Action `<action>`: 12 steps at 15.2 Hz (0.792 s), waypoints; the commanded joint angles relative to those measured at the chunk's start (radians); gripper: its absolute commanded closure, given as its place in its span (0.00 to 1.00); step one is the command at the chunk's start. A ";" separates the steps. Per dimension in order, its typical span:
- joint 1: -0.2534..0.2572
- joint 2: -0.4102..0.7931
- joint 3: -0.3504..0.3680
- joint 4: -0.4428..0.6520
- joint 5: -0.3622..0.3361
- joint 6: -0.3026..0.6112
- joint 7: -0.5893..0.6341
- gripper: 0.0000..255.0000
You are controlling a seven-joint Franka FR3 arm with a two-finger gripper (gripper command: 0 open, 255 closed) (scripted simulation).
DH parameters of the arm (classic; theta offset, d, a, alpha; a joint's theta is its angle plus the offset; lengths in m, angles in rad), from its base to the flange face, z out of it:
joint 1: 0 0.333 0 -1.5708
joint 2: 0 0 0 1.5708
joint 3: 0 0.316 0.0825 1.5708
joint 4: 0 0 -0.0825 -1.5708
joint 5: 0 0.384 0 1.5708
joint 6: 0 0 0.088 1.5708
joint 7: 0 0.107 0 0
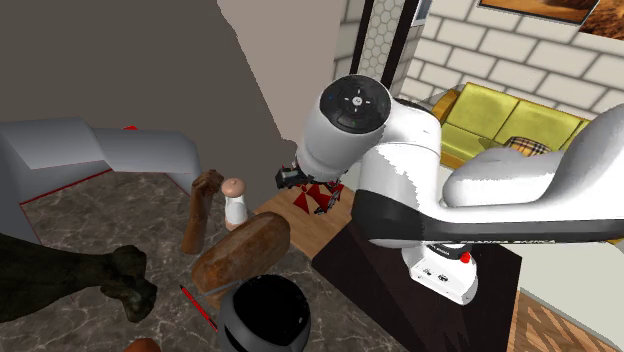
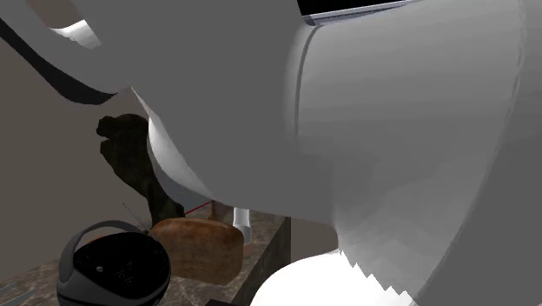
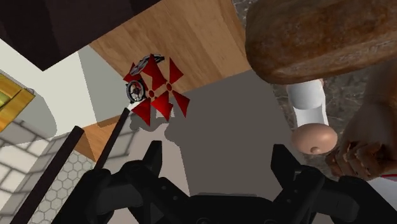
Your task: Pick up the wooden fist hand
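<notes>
Two fingers (image 3: 154, 164) stand wide apart, with nothing between them and nothing held. Past the gap lie a grey patch and, farther off, a wooden surface (image 3: 178, 32). Beyond one finger is a red pinwheel (image 3: 156, 89). Beyond the other is a white bottle (image 3: 310, 111) with a pinkish cap, and just beside it the fist (image 3: 362, 153), brown with a wood grain. A brown loaf (image 3: 318, 38) lies past the bottle.

From the shoulder view, the fingers hang off the edge of the surface (image 1: 100, 215), close to the pinwheel and clear of the fist. The fist stands upright on this dark mottled surface, knuckles uppermost, near the edge. The bottle stands just beside it on the view's right, between it and the fingers. The loaf lies nearer the camera and overlaps the fist's base; I cannot tell whether they touch. A round black and grey device (image 1: 262, 315) sits in front of the loaf. A dark drumstick-like thing lies toward the view's lower left, apart from the fist. The white arm (image 1: 420, 180) bends across the middle above the dark stand (image 1: 380, 290). A yellow sofa (image 1: 500, 120) stands against a pale brick wall behind.
</notes>
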 commanded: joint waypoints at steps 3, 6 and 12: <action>-0.217 0.036 0.245 0.117 -0.002 0.054 0.179 0.00; -0.388 0.010 0.411 0.225 0.006 0.060 0.287 0.00; -0.698 -0.135 0.650 0.492 0.041 0.008 0.462 0.00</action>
